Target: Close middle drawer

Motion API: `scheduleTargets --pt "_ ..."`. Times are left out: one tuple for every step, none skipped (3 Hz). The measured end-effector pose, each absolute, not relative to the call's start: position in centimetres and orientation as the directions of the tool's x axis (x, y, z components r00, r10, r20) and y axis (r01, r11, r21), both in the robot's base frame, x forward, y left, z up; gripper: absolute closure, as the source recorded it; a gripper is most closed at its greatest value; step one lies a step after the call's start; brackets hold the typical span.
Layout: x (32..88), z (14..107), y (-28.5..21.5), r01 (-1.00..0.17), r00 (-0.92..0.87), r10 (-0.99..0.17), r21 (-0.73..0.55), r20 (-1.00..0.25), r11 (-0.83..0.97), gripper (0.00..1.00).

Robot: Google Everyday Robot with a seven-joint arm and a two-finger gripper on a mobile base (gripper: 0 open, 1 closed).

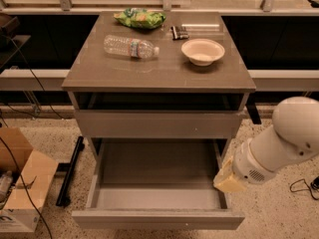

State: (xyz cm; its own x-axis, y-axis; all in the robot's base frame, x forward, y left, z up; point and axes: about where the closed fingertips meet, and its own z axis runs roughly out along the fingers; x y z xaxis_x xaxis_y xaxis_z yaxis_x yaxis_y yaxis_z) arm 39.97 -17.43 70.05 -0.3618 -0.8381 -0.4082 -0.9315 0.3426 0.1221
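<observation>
The middle drawer (157, 219) is the lower of two grey-brown fronts and is pulled far out. Its grey tray (157, 171) is empty. The upper drawer front (157, 124) above it sits nearly flush with the cabinet. My gripper (229, 178) shows as a yellowish end on the white arm (284, 143). It is at the right side of the open drawer, over the tray's right wall near its front corner.
On the cabinet top (99, 73) lie a plastic bottle (130, 47), a green chip bag (140, 18), a white bowl (203, 51) and a small dark packet (179, 32). Cardboard boxes (20, 183) and cables are on the floor at the left.
</observation>
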Motion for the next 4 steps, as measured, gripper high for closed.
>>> scheduleTargets --pt "38.6 61.9 -17.8 -0.885 -0.465 -0.791 0.218 -0.398 0.411 1.0" --pt "37.3 56.5 -18.5 -0.842 -0.538 -0.751 0.27 -0.383 0.466 1.0" --pt "35.2 51.1 -19.5 -0.784 -0.618 -0.703 0.335 -0.353 0.522 1.0" --pt "34.3 46.9 -19.8 -0.741 -0.667 -0.669 0.383 -0.328 0.551 1.0"
